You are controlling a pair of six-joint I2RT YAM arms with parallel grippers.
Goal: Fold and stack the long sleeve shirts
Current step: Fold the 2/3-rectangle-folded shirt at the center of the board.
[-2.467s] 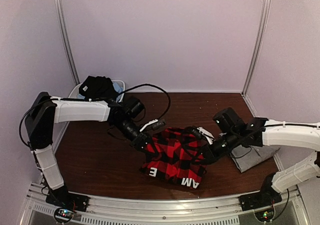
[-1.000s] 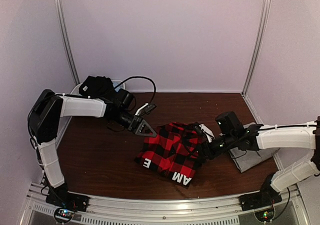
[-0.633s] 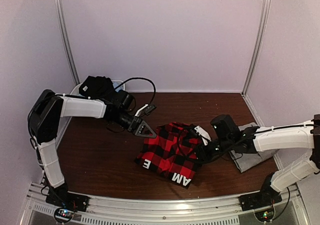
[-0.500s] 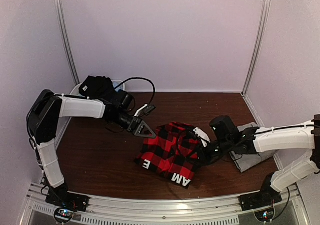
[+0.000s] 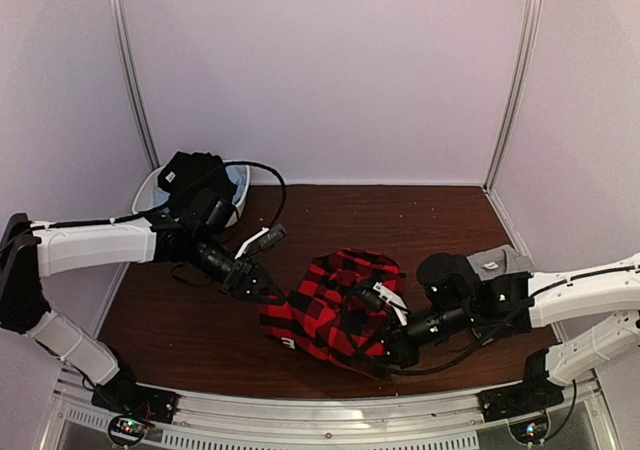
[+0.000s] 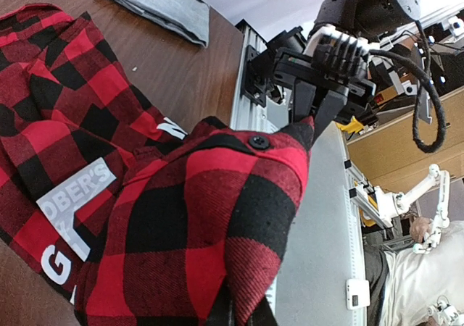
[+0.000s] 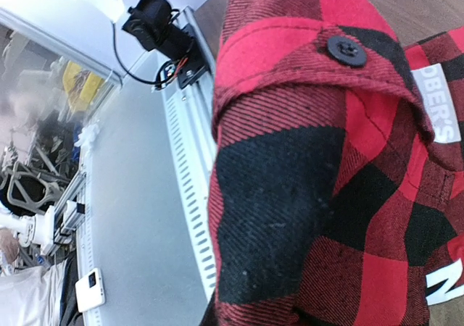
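Note:
The red-and-black check flannel shirt [image 5: 335,305] lies bunched on the brown table, its near part lifted between both grippers. My left gripper [image 5: 263,288] is shut on its left edge; in the left wrist view the cloth [image 6: 203,217] drapes over the jaws [image 6: 243,317]. My right gripper [image 5: 384,347] is shut on its right near corner; the cloth [image 7: 304,166] fills the right wrist view and hides the jaws [image 7: 217,319]. The plain grey shirt [image 5: 497,261] lies folded at the right, partly hidden behind my right arm, and also shows in the left wrist view [image 6: 156,0].
A white tub [image 5: 238,178] with a black garment [image 5: 190,175] on it stands at the back left. The metal rail [image 5: 330,410] runs along the table's near edge. A purple wall closes the back and sides.
My left gripper, nearly shut on the flannel before, has closed on its left edge. My right gripper has moved toward the near edge, pulling the flannel into a bunched fold. The grey shirt shows less.

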